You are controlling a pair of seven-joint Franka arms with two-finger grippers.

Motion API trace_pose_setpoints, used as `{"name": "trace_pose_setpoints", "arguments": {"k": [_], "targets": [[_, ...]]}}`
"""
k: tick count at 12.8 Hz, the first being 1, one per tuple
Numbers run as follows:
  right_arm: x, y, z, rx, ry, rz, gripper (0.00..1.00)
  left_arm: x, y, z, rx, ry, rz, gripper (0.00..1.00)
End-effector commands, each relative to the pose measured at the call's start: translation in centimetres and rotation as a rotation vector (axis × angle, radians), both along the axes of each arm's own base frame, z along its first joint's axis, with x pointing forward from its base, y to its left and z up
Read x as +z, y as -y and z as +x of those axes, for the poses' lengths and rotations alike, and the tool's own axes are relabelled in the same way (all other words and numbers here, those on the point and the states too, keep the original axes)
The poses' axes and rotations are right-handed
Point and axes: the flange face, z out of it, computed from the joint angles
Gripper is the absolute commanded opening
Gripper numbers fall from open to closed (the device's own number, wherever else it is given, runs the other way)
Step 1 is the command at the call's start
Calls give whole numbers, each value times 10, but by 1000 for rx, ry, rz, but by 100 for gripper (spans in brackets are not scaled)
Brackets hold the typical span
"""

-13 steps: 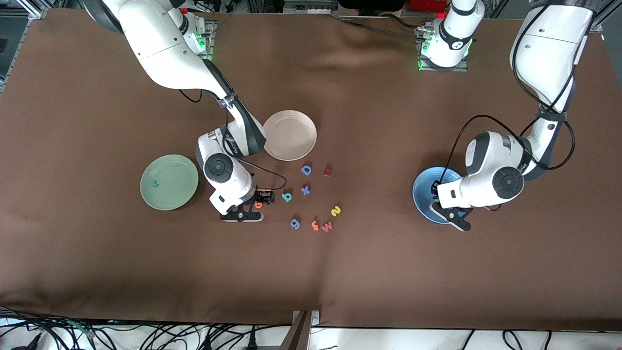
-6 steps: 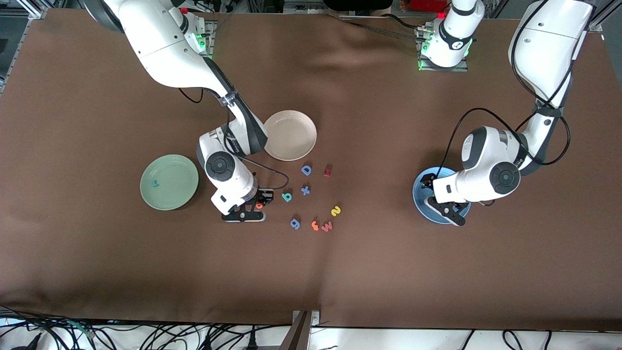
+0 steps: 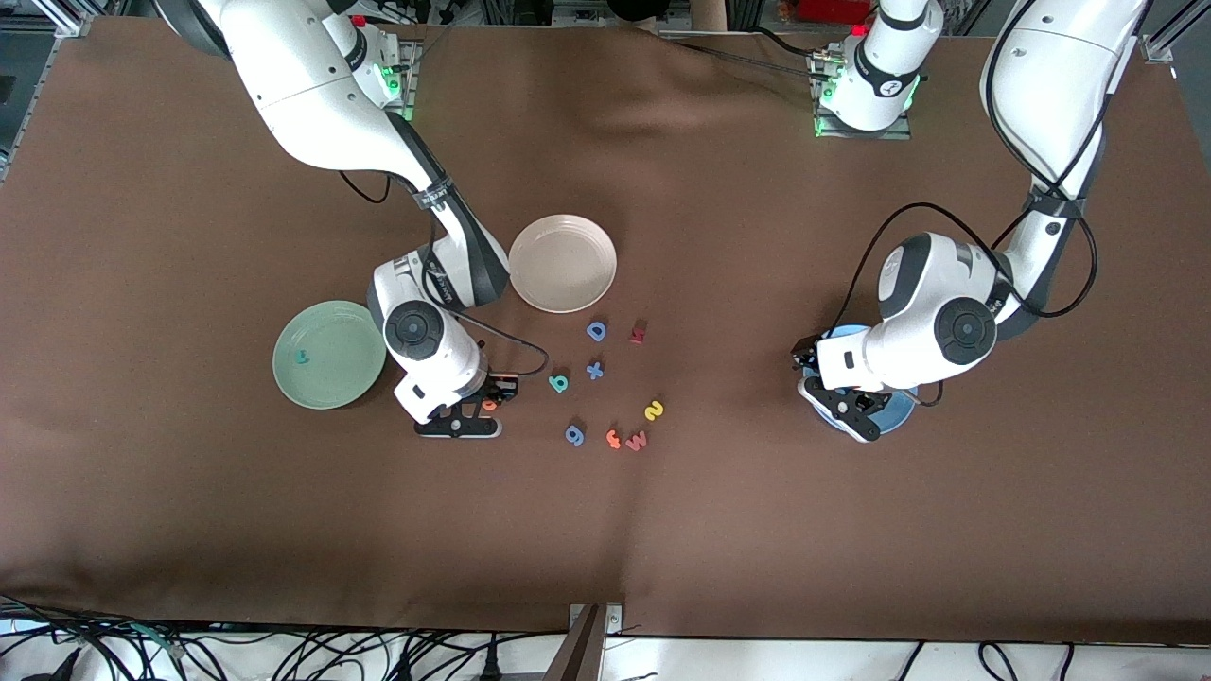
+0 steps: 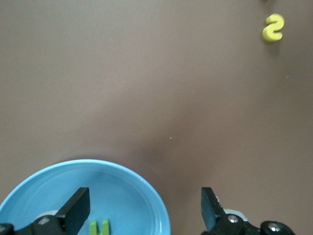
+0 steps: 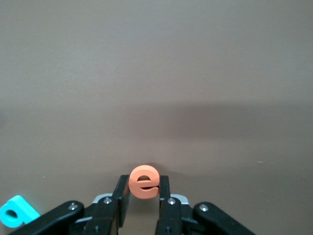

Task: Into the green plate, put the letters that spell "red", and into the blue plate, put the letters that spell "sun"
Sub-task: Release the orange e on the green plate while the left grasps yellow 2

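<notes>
Hiding most of the round sky-blue plate (image 3: 897, 409), which is lying toward the left arm's end of the brown-clothed table (image 3: 757, 530), the left gripper (image 3: 849, 409) is hovering over that plate's rim with its jaws spread wide and gripping nothing. In the left wrist view, one olive-green foam letter (image 4: 99, 227) is lying inside the plate, cut off by the frame edge, so its shape is not readable there.

The right gripper (image 3: 480, 405) is pinching the small orange foam "e" (image 5: 144, 182) between its jaws, over bare cloth between the round pale mint-green plate (image 3: 326, 322) and the cluster of loose letters. One teal foam letter (image 3: 302, 357) is lying in the green plate; its form is too small to read.

Three plates are showing: green, blue, and one cream-white plate (image 3: 563, 262) near the table's middle.

Eight loose letters are lying on the cloth: a teal rounded letter (image 3: 558, 382), a larger blue "D" (image 3: 596, 330), a dark red letter (image 3: 639, 332), a blue cross-shaped piece (image 3: 594, 370), a lavender-blue letter (image 3: 574, 434), an orange "f" (image 3: 613, 438), a pink "w" (image 3: 637, 440) and a yellow "s" (image 3: 653, 410) resembling a 2.
</notes>
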Motion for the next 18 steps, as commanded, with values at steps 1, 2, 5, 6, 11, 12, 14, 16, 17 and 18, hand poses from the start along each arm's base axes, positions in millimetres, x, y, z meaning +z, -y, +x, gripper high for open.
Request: {"name": "trace_pose_setpoints", "arguments": {"k": [1,2,5,6,11,12,14,16,17,18], "targets": [[34,30,3,-27,-29,-54,0,8,24,2,64,-1,-21,100],[45,44,4,-28,-37,-72,0,9,38,2,91,-2,-22,100],[57,105,8,-7,-85,-132,0,0,65,3,133,-12,-26,100],[59,121,8,8,-92,-139,0,-2,71,6,140,-10,-32,100],[62,200,3,78,-124,-178,0,-38,115,21,127,68,-103,100],[57,214,0,65,-136,-180,0,-36,117,24,129,74,-108,100],[41,232,-10,52,-166,-181,0,-28,137,23,123,87,-119,100],[21,236,-26,35,-181,-130,0,-28,175,17,173,85,-119,100],[11,238,-34,38,-191,-111,0,-31,189,16,178,93,-109,100],[6,239,-37,44,-188,-107,0,-30,200,16,163,117,-92,100]]}}
